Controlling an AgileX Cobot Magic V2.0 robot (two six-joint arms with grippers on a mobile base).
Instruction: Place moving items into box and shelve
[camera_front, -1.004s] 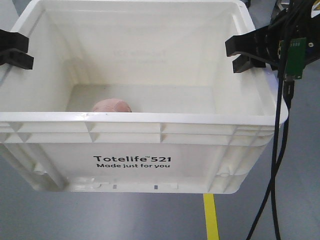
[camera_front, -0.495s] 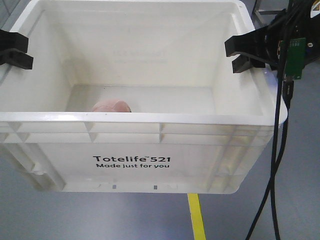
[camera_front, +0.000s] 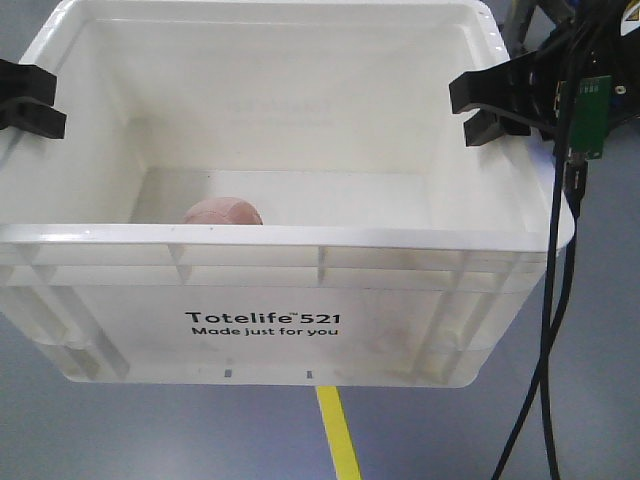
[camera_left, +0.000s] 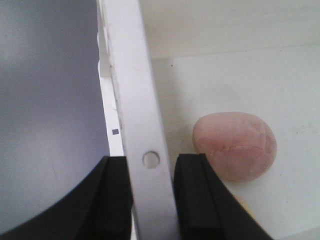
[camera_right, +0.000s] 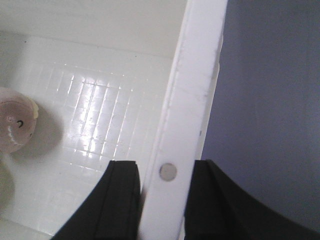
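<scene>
The box (camera_front: 300, 237), a large white crate printed "Totelife 521", hangs above the grey floor between my two grippers. My left gripper (camera_front: 30, 100) is shut on its left rim (camera_left: 145, 100), one black finger on each side of the wall. On the opposite side, my right gripper (camera_front: 490, 100) is shut on the right rim (camera_right: 197, 90) in the same way. One moving item (camera_front: 223, 212), a brownish-pink rounded lump, lies on the crate's bottom near the left wall. It shows in the left wrist view (camera_left: 235, 145) and at the edge of the right wrist view (camera_right: 15, 125).
Grey floor lies under the crate, with a yellow line (camera_front: 338, 435) running out from beneath its front. Black cables (camera_front: 555, 330) and a green circuit board (camera_front: 590, 115) hang by the right arm.
The yellow floor line has slid to the left under the crate and the background has shifted. Crate, item and both grips look the same.
</scene>
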